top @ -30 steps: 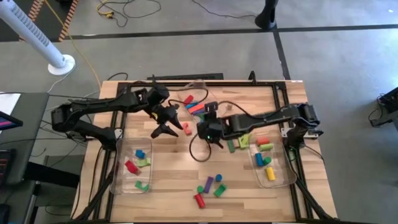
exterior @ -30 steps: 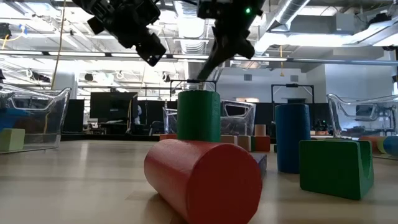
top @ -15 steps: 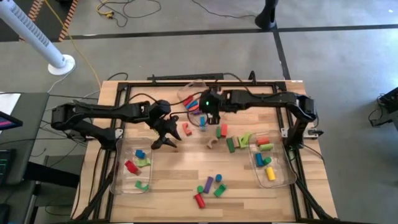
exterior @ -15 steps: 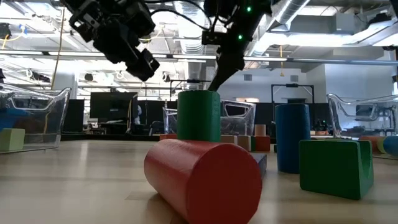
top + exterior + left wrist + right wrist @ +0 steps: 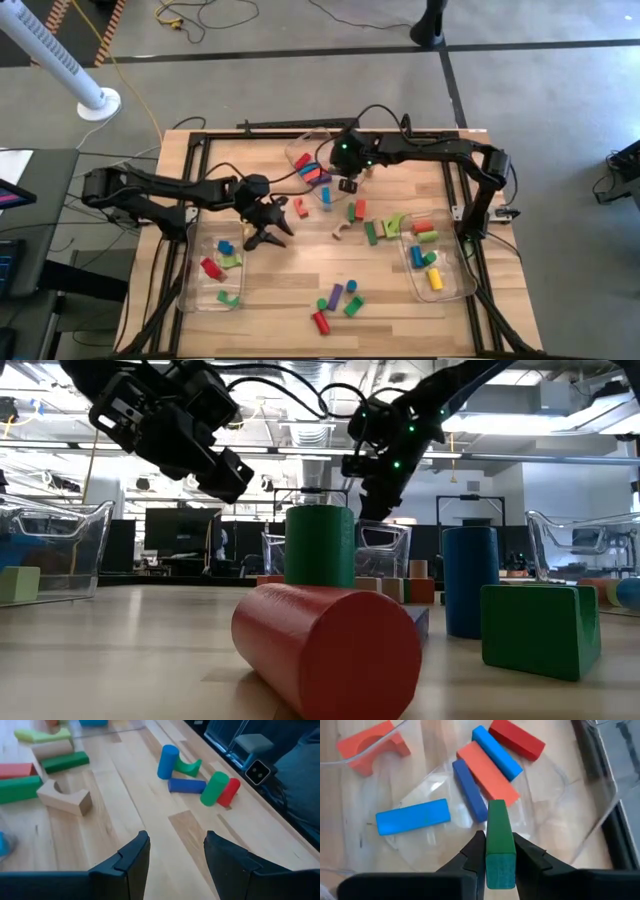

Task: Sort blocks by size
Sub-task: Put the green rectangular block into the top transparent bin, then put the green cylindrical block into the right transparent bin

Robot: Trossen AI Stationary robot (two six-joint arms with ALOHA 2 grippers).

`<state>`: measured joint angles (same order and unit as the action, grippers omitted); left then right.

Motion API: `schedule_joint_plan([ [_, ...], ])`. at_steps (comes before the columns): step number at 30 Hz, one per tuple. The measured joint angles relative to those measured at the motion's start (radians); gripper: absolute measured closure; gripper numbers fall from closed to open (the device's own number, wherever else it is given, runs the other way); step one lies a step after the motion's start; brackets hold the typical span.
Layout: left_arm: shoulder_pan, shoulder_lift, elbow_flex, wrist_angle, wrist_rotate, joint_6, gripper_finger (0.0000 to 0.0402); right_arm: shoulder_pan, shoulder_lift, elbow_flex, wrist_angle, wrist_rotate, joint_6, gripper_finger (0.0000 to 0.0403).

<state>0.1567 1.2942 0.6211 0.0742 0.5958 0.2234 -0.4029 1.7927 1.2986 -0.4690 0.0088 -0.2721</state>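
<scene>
The bench (image 5: 300,275) carries three clear bins, and the far bin (image 5: 560,785) is the landmark: long bars lie in it, evidently the sorting spot for that size. Right above it, the right gripper (image 5: 496,851) is clamped on a long green bar (image 5: 498,840), likely bound for that bin. Nearer than the far bin, the left gripper (image 5: 175,850) hangs over bare bench with its jaws apart and empty, beside the loose small blocks (image 5: 197,777).
</scene>
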Motion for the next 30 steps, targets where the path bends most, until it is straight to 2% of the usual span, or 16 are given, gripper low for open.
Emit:
schedule_joint_plan([
  [5,-0.015,0.000,-0.018,0.072,-0.001,-0.003,0.0223,0.009,0.000,-0.015,0.018,-0.043,0.008,0.0292],
  [13,-0.030,0.000,-0.019,0.076,-0.069,-0.003,0.0223,0.045,0.000,-0.014,0.038,-0.065,0.010,0.0289],
  [22,-0.033,0.000,-0.019,0.074,-0.073,-0.003,0.0223,0.043,0.000,-0.014,0.038,-0.065,0.013,0.0285],
  [30,-0.033,0.000,-0.019,0.074,-0.074,-0.003,0.0223,0.042,0.000,-0.014,0.037,-0.065,0.029,0.0229],
])
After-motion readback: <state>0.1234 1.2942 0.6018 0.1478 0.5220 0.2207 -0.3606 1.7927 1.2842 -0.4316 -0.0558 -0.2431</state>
